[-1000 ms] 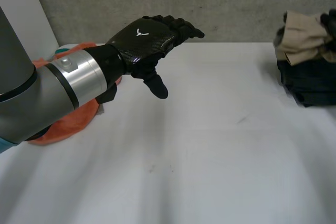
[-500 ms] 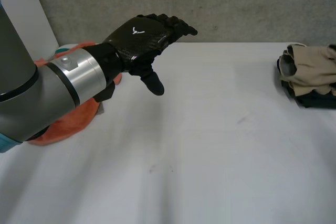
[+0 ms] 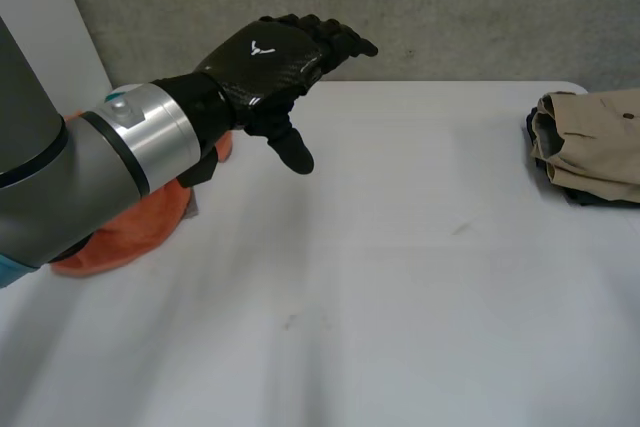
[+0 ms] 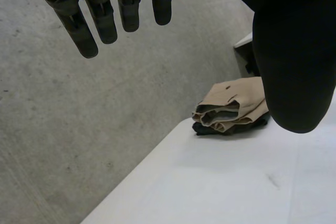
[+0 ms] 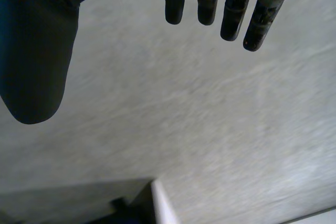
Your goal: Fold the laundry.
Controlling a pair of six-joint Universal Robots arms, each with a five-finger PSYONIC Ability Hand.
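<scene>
Left hand [image 3: 268,62] hangs open and empty over the tabletop [image 3: 400,297]. The crumpled orange cloth [image 3: 140,229] lies back under its arm at the left edge, so left's nearer. Right hand [image 5: 37,51] is open and empty too. The folded tan pile [image 3: 592,139] sits at the right edge.

No words or numbers can be read. A small white V-shaped emblem [image 3: 263,47] marks the back of the left robot hand [image 3: 268,72], upper left of the frame.

the left arm [image 3: 70,187] is covering most of the orange cloth [image 3: 135,232] at the table's [image 3: 400,297] left edge. at the right edge, the tan garment [image 3: 590,142] is running off the head view, hiding what is perhaps a dark garment [image 3: 577,193] beneath.
</scene>
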